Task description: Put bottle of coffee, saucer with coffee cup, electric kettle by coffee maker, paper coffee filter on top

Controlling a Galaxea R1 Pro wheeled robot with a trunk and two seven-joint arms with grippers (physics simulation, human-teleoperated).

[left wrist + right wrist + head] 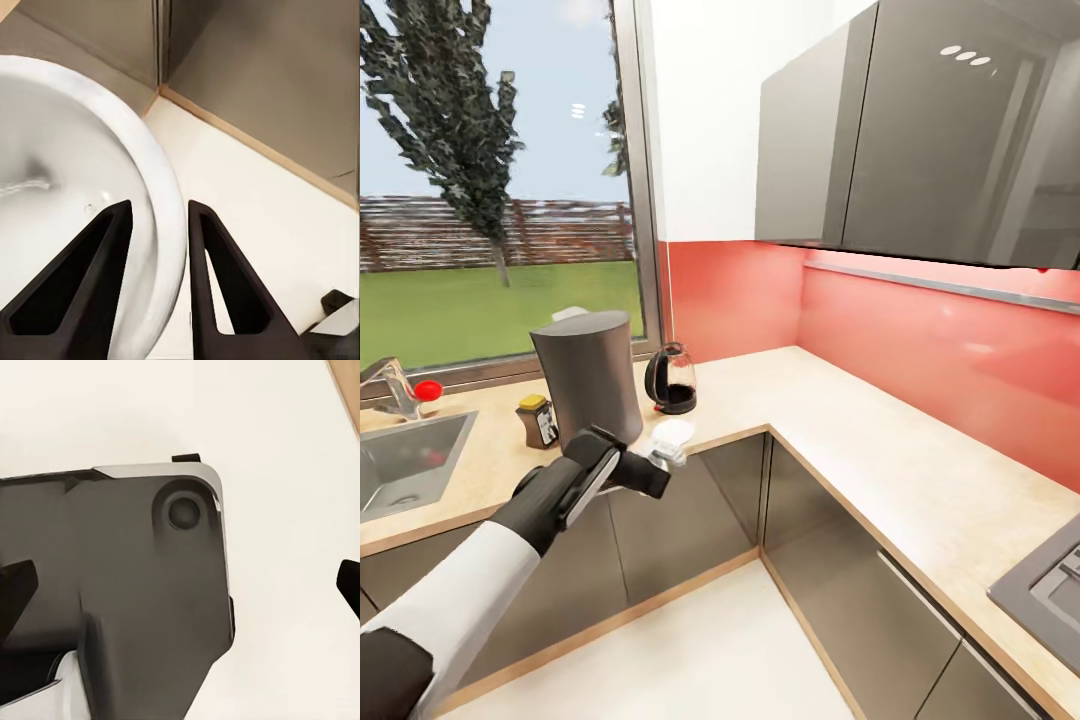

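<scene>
On the L-shaped countertop (pixel 840 420) by the window stand the tall grey coffee maker (pixel 588 375), the glass electric kettle (pixel 672 378) just beside it toward the corner, and the small bottle of coffee (pixel 538 420) just beside it toward the sink (pixel 405 455). Left gripper (pixel 660 468) hangs in front of the counter edge, below the coffee maker, pinching the white saucer (pixel 671 437) by its rim. In the left wrist view one black finger (pixel 82 285) lies over the saucer's inside (pixel 60 225), the other outside the rim, floor (pixel 270 225) and cabinet fronts (pixel 262 75) beyond. Saucer is tilted, off the counter, held in air. Right wrist view: two dark fingertips (pixel 16 585) at opposite picture edges, spread wide, nothing between them; a dark robot part (pixel 127 577) over pale floor. Red backsplash (pixel 920 340) and grey wall cabinets (pixel 920 130) above the counter; cooktop corner (pixel 1050 590) at the far right.
</scene>
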